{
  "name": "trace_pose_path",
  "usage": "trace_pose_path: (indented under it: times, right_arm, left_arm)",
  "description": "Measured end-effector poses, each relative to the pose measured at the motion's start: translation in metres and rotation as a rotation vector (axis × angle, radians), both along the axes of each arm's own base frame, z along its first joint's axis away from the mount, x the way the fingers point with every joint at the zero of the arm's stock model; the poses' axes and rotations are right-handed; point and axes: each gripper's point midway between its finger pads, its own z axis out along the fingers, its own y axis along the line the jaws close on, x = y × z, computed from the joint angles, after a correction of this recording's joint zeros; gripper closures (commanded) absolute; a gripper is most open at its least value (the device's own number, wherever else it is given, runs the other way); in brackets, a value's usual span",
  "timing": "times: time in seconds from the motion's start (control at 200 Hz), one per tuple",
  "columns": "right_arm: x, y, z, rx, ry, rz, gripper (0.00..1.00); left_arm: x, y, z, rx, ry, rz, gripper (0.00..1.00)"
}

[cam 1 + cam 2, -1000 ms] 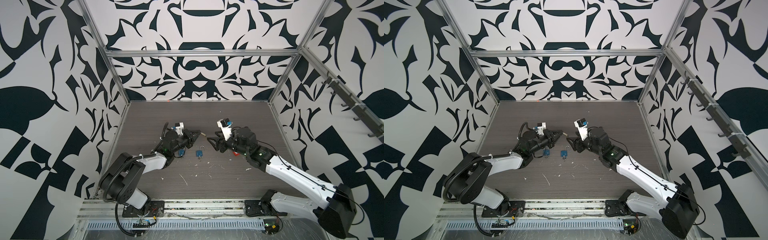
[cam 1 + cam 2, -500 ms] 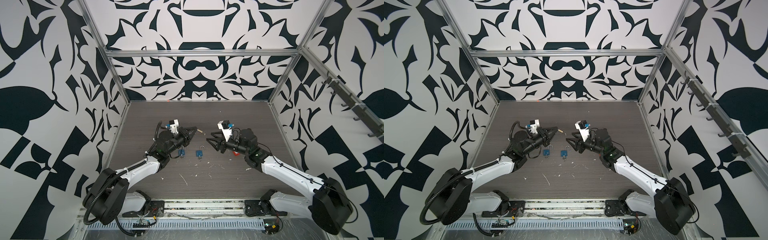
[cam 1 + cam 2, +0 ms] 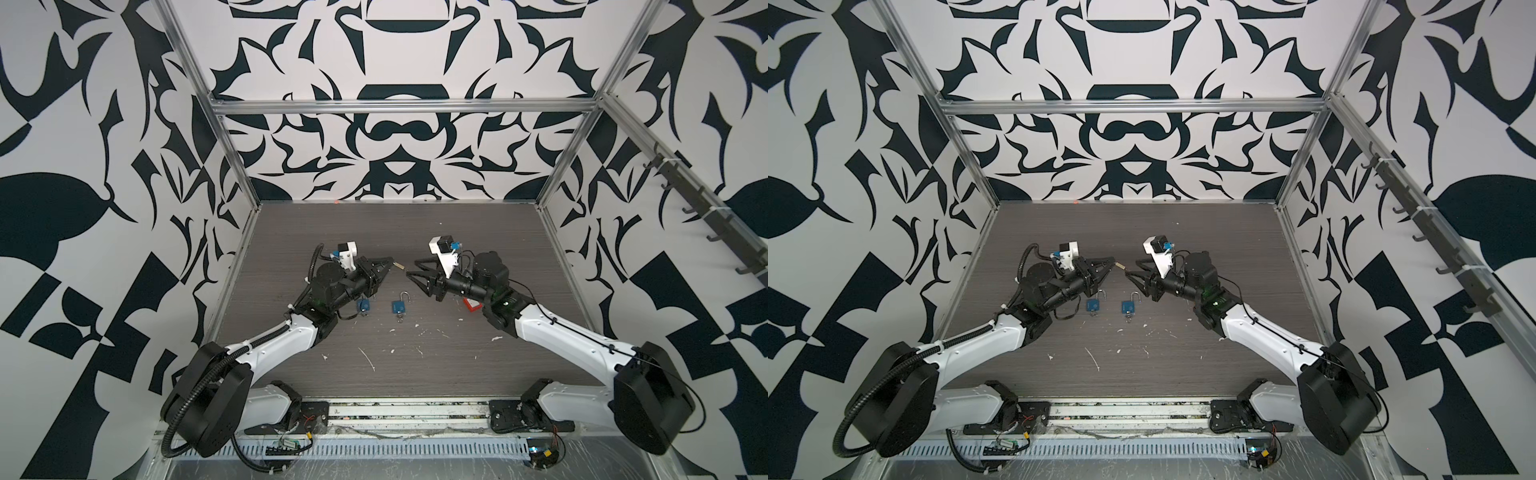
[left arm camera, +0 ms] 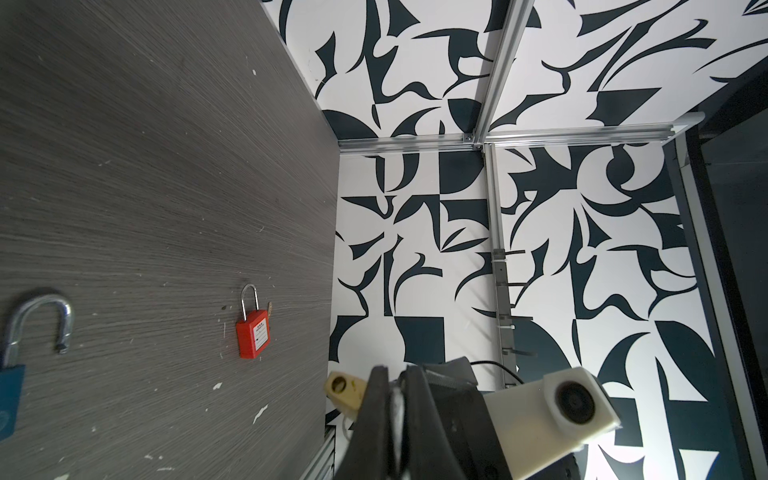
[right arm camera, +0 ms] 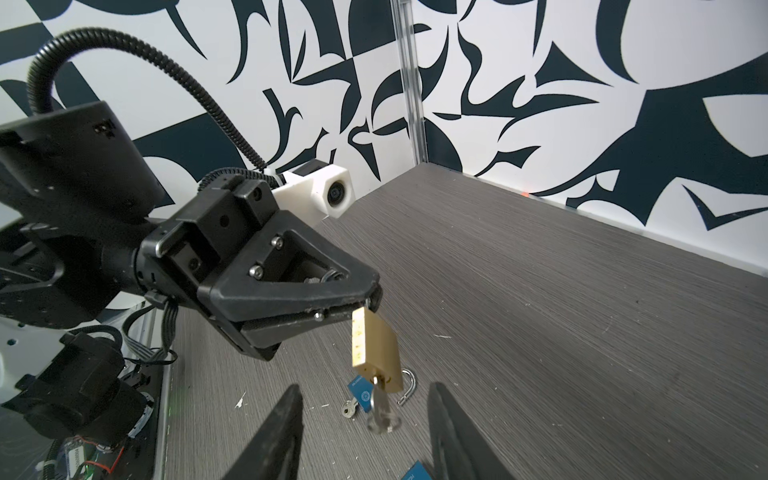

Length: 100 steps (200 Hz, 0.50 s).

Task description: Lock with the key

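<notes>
Top views both show us our left gripper (image 3: 390, 262) clamped on the brass padlock (image 3: 399, 264), held clear above the bench (image 3: 415, 232). In the right wrist view its key (image 5: 380, 411) hangs from the keyhole. Just beside it, our right gripper (image 3: 411, 267) has its jaws apart, either side of the key and not touching it.

Bare tabletop (image 3: 395, 232) toward back wall, two blue padlocks (image 3: 399, 306) lying mid-table, red padlock (image 4: 252, 338) apparently farther right
</notes>
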Motion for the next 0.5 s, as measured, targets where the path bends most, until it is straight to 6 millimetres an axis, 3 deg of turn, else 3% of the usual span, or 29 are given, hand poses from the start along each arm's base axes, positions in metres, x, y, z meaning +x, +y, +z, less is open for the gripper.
trace_pose_path:
  times: [0.29,0.5]
  right_arm:
    - [0.003,0.024,-0.011,-0.065,-0.016,0.03,0.59]
    - [0.012,0.024,-0.022,-0.1,-0.012,-0.009,0.61]
  left_arm:
    - [0.004,-0.006,-0.017,0.012,0.038,-0.014,1.0]
    - [0.004,-0.007,-0.015,0.002,0.034,-0.02,1.0]
